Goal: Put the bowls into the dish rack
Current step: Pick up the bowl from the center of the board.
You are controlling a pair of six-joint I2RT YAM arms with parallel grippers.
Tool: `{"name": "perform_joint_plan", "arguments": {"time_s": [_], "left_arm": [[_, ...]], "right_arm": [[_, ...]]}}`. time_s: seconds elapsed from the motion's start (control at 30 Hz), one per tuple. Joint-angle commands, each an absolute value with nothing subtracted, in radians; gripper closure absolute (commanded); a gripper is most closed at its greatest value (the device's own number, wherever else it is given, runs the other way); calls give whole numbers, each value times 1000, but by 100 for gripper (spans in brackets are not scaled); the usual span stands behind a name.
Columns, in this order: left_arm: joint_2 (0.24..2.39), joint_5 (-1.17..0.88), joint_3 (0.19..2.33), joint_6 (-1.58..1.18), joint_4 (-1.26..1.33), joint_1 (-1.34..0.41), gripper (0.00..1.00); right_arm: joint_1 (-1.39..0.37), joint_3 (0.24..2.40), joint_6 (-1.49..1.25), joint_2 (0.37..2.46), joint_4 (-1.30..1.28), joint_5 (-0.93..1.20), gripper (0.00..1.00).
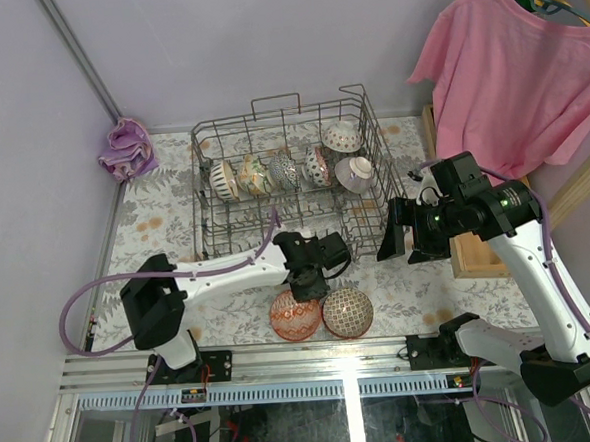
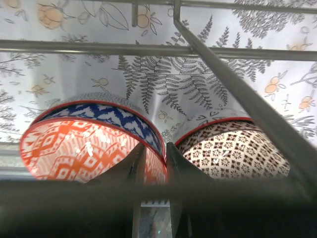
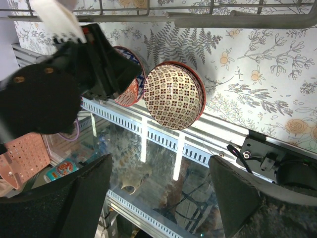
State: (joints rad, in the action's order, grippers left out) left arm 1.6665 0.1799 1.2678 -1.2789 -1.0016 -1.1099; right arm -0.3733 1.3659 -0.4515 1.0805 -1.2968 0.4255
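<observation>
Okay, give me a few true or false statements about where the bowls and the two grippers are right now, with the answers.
1. An orange bowl and a brown-patterned bowl sit on the table, outside the dish rack. True.
2. The right gripper holds a bowl. False: it is open and empty, to the right of the rack.
3. The left gripper has its fingers on either side of the orange bowl's rim. True.
4. The dish rack is empty. False: a row of bowls stands in it.
5. The purple cloth lies inside the rack. False: it lies on the table beyond the rack's far left corner.
</observation>
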Motion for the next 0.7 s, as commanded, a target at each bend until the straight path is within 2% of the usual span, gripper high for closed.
{"name": "perform_joint_plan", "arguments": {"time_s": [0.0, 0.2, 0.37, 0.4, 0.53, 0.67], "left_arm": [[1721, 114, 1192, -1293, -908, -1115, 78], [1707, 127, 1193, -1297, -909, -1124, 73], [1724, 122, 1202, -1287, -909, -1131, 73], [1727, 122, 1203, -1284, -909, -1132, 75], [1729, 127, 1209, -1274, -918, -1136, 98], [1723, 149, 1253, -1261, -965, -1137, 100]], "right_arm": [[-383, 1394, -396, 1072, -1319, 441, 14], [-382, 1389, -403, 1072, -1328, 443, 14], [-383, 1389, -411, 1060, -1327, 443, 14], [-383, 1388, -414, 1057, -1327, 443, 14], [-382, 1388, -423, 1046, -1324, 449, 14], [-383, 1386, -432, 1033, -1315, 455, 14]]}}
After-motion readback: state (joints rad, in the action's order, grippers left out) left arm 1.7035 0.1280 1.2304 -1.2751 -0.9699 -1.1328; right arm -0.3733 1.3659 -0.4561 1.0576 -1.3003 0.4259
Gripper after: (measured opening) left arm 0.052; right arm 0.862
